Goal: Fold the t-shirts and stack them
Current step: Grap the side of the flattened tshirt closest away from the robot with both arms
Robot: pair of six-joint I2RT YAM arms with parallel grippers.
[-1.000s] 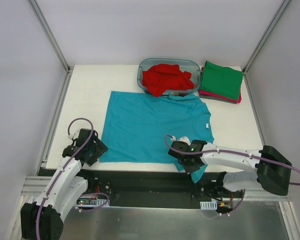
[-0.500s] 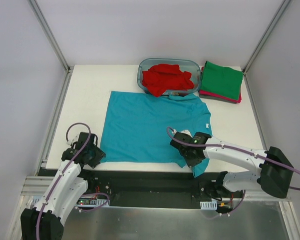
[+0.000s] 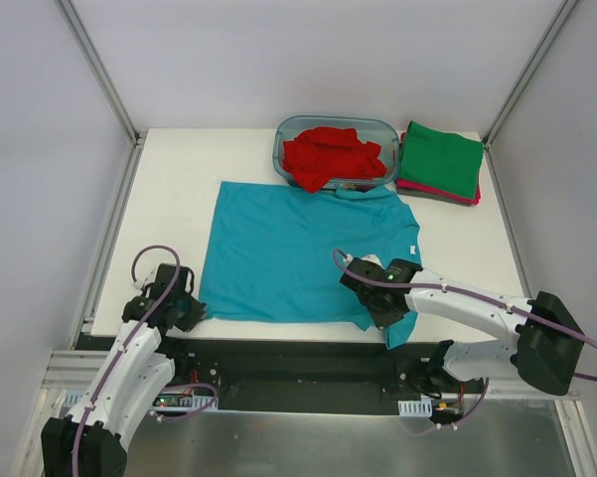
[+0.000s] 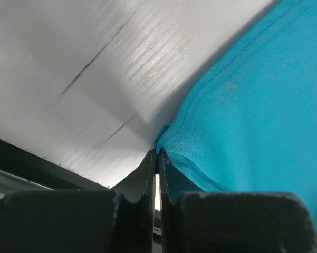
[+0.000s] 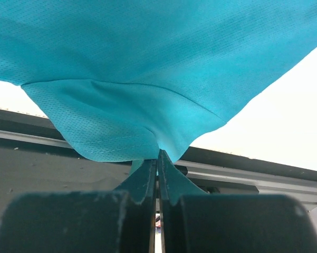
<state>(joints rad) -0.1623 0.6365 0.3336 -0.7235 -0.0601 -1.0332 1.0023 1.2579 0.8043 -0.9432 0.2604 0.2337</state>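
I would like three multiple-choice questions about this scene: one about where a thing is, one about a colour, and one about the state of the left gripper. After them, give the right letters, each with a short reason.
1. Where is the red t-shirt?
A. in the clear tub
B. on top of the folded pile
C. under the spread shirt

2. What colour is the top shirt of the folded pile?
A. magenta
B. green
C. red

3. How is the left gripper?
A. open, above the cloth
B. shut on a corner of the teal-blue t-shirt
C. shut on the red t-shirt

Answers:
1 A: the top view shows it crumpled inside the tub's walls.
2 B: green cloth covers the whole top of the pile.
3 B: the left wrist view shows the fingers closed together with the teal hem pinched between them.
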